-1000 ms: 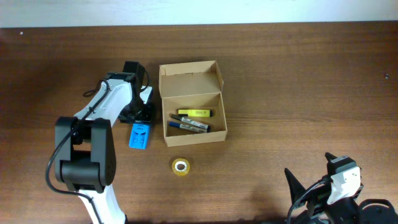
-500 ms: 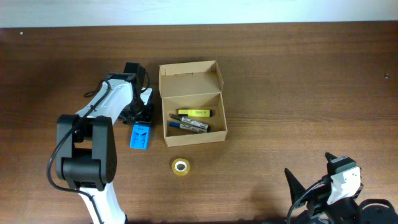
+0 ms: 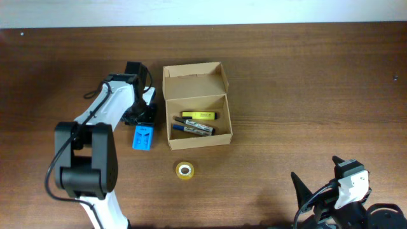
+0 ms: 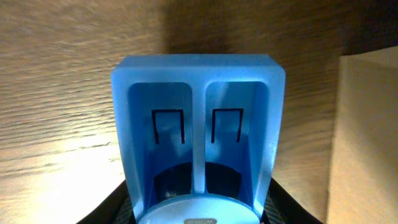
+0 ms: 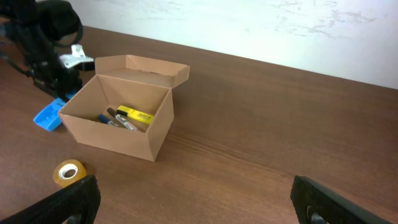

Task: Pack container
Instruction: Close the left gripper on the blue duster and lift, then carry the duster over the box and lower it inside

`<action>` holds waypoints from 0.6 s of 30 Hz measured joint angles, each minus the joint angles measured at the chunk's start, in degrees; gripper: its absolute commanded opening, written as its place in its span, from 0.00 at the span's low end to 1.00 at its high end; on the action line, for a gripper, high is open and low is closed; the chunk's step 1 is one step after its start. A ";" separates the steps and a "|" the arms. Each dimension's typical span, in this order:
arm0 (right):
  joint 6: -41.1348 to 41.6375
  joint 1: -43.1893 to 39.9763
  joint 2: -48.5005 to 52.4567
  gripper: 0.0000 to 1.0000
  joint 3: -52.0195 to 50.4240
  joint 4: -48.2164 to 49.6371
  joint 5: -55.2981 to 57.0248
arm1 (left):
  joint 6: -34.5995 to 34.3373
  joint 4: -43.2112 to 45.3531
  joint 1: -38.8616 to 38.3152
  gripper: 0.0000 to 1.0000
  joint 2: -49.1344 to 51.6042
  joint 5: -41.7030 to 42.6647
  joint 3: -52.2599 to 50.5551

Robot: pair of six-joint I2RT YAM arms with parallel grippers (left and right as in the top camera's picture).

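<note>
Box (image 3: 198,140) sits open on surface (image 3: 286,95), pens (image 3: 194,128) inside. Left hand (image 3: 141,118) meets blue piece (image 3: 142,138) just beside box; grip is closed on it. Right hand (image 5: 194,198) gapes wide, well apart.

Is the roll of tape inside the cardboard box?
No, the tape roll lies on the table outside the cardboard box, apart from its front wall.
</note>
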 measured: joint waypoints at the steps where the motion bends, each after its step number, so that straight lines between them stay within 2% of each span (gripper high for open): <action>1: 0.02 0.00 0.00 0.99 0.00 0.02 0.00 | 0.00 -0.02 0.00 0.34 -0.76 -0.02 0.00; 18: 0.00 0.00 0.00 0.99 0.00 0.00 0.00 | -0.02 0.02 0.00 0.34 -13.86 -0.57 0.00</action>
